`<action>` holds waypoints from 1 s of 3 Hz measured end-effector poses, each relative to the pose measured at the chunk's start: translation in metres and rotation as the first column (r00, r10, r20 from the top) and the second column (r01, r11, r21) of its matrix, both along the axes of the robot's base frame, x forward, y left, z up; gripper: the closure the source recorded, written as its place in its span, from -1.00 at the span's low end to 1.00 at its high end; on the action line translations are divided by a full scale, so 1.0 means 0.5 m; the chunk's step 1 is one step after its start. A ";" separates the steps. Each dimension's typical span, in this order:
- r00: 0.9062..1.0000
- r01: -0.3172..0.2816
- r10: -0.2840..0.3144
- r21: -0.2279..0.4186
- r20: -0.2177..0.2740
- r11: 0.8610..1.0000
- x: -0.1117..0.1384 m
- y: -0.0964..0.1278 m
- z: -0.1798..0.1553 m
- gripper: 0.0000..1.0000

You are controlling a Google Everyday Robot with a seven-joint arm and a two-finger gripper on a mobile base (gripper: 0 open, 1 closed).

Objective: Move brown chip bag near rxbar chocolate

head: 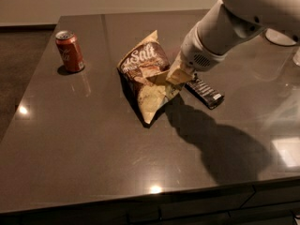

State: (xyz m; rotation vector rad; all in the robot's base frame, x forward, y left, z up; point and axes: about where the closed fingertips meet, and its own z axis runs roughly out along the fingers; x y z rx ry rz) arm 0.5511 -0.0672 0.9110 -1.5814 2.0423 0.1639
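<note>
Gripping the chip bag (pixel 143 71) by its right edge: the gripper (pixel 174 77) is sitting just right of frame center, tan fingers (pixel 179 71) clamping on the crumpled cream side of the bag. White arm (pixel 220 32) is coming in from the upper right corner, angling down and left to the bag.

Bag is sitting near frame center, slightly above the middle, on the dark glossy table (pixel 93 149). It's standing crumpled, one corner pointing up, the opposite corner pointing toward the bottom of the frame and resting on the table. Brown front with white "Salt" lettering is facing the camera on the bag's upper left part.

Chocolate bar (pixel 206 92) is lying flat on the table just right of the bag and below the gripper, black wrapper, running diagonally from upper left to lower right. Its upper left end is disappearing under the gripper, so I can't tell whether bag and bar are touching; they're just beside each other.

Red soda can (pixel 70 51) is standing upright in the upper left of the frame, well apart from the bag.

Arm is throwing a big shadow across the table toward the lower right. Bright light spots are reflecting at the left edge and bottom center of the tabletop.
</note>
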 end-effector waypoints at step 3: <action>1.000 -0.017 0.017 0.018 -0.019 1.000 -0.013 -0.009 -0.013 -0.30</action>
